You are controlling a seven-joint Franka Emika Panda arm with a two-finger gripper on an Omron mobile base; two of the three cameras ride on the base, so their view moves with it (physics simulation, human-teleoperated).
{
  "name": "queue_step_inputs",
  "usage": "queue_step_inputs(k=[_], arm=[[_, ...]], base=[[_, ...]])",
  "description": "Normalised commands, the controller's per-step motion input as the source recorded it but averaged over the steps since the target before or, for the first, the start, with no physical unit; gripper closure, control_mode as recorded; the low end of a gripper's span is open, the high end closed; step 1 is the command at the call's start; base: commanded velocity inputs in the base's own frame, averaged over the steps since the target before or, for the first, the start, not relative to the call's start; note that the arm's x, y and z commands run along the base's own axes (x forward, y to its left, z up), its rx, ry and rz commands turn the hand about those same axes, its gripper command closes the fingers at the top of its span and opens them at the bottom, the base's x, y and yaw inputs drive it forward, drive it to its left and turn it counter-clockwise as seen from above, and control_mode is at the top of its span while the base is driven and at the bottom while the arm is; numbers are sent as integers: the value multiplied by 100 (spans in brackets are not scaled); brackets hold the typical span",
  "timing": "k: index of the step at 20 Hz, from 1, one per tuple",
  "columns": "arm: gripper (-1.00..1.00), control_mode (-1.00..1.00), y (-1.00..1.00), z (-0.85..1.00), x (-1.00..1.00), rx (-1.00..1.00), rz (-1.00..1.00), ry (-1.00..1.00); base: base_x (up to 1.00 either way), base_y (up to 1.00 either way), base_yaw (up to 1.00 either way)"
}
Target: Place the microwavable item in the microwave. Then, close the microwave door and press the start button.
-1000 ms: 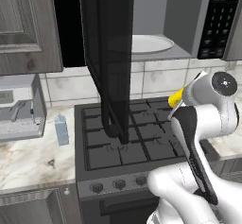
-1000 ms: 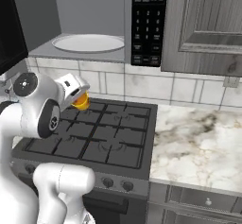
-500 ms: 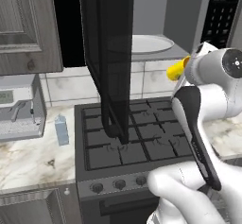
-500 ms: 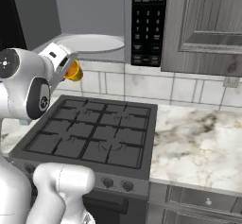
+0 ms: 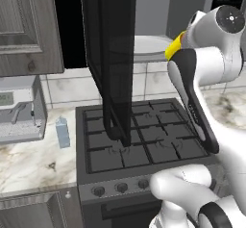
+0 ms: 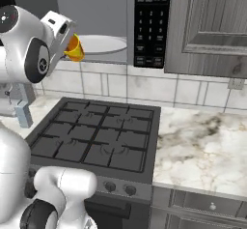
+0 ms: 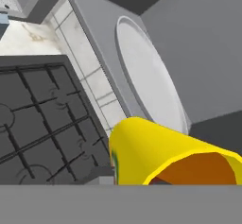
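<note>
Up it went: a second earlier the gripper (image 6: 70, 42) had been low over the back of the stove (image 6: 96, 138), and by this moment it had climbed to the mouth of the microwave (image 6: 103, 15), carrying the yellow cup (image 6: 74, 48) with it. The cup had travelled from just above the burners to the level of the turntable (image 6: 102, 44).

The claw was clamped on the yellow cup (image 7: 160, 154), fingers shut around it. The cup sat just in front of the microwave cavity, at the near left edge of the turntable (image 7: 149, 79), apart from the glass plate and not yet inside. It was tilted, its long axis leaning toward the cavity, with the orange-red end turned toward the hand camera and the yellow body toward the microwave. In the left base view only a yellow sliver of the cup (image 5: 174, 46) peeked out beside the white wrist.

The microwave door (image 5: 111, 54) stood swung wide open, edge-on, hanging out left of the cavity over the stove (image 5: 139, 140). The keypad strip (image 6: 151, 22) ran down the right of the cavity. Left of the stove stood a pale blue carton (image 5: 62, 132) and a silver-grey coffee machine (image 5: 19, 109). To the right of the stove lay a marble counter (image 6: 202, 146) under a grey wood cabinet (image 6: 212, 25).
</note>
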Motion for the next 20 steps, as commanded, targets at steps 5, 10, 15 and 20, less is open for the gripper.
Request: queue_step_inputs(k=[5, 10, 15, 20], arm=[[100, -100, 0, 18, 67, 0, 13, 15], [100, -100, 1, -17, 70, 0, 9, 10], [100, -100, 2, 0, 59, -1, 4, 0], [100, -100, 13, -10, 74, -2, 3, 3]], base=[[0, 0, 0], [0, 0, 0], [0, 0, 0], [0, 0, 0]])
